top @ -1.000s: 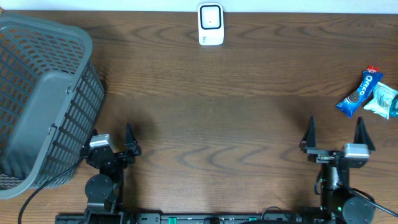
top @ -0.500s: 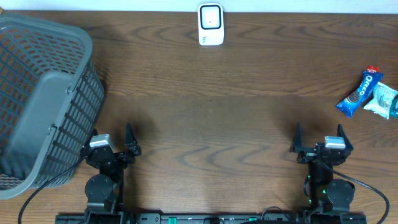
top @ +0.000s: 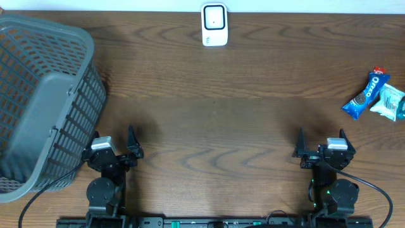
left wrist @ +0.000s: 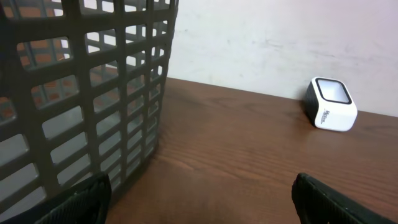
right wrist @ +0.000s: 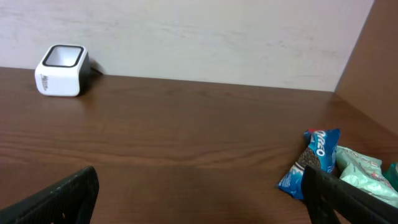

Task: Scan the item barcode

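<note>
Far right of dark brown wood-grain table (top: 209, 95): blue foil Oreo biscuit packet (top: 366, 95), lying flat, touching pale green crinkled snack packet (top: 390, 102) on its right. Neither one held. Middle of far edge, by the wall: white boxy barcode scanner (top: 214, 25), alone. Left side: grey plastic lattice basket (top: 44, 95). Left gripper (top: 114, 140) low at near edge, just beside basket, jaws spread wide, empty. Right gripper (top: 321, 140) low at near edge, well apart from both packets, jaws spread wide, empty.
</note>
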Action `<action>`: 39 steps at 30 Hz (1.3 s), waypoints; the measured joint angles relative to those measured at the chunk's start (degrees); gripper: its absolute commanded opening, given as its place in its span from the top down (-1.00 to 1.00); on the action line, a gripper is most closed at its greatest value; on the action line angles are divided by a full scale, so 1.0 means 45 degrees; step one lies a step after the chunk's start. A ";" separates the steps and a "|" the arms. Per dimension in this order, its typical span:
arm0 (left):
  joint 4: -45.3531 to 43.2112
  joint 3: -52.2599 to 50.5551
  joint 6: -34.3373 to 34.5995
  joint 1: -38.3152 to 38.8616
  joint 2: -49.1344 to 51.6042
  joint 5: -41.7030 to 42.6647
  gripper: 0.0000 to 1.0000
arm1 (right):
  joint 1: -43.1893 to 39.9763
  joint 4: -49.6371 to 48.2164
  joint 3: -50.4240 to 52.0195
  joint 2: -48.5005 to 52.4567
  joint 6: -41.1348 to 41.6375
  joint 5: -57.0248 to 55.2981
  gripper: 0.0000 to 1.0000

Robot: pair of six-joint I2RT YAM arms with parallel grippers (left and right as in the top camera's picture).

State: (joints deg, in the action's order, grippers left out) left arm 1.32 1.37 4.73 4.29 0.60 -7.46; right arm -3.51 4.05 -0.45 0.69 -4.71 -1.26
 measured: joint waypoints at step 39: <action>0.0034 0.0010 -0.0010 0.0000 0.0884 0.0253 -0.86 | 0.0000 0.0000 0.0000 0.0000 0.0000 0.0000 -0.99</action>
State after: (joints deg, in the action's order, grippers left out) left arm 1.48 1.41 4.69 4.29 4.58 -6.33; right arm -3.51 4.05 -0.45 0.69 -4.71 -1.26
